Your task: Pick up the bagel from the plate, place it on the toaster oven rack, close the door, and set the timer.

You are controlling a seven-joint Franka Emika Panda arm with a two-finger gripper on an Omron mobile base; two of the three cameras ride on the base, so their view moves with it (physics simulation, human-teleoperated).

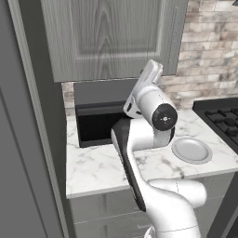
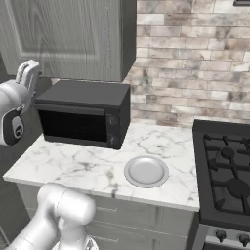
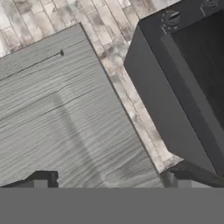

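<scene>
My gripper (image 3: 109, 181) stood wide and held nothing, raised toward the wall cabinet (image 3: 65, 109) beside the toaster oven (image 2: 83, 119). The plate (image 2: 146, 171) sat near the table's front edge; I could not see the bagel.

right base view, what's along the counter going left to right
robot arm → toaster oven with its door shut → plate, no bagel on it → gas stove
</scene>
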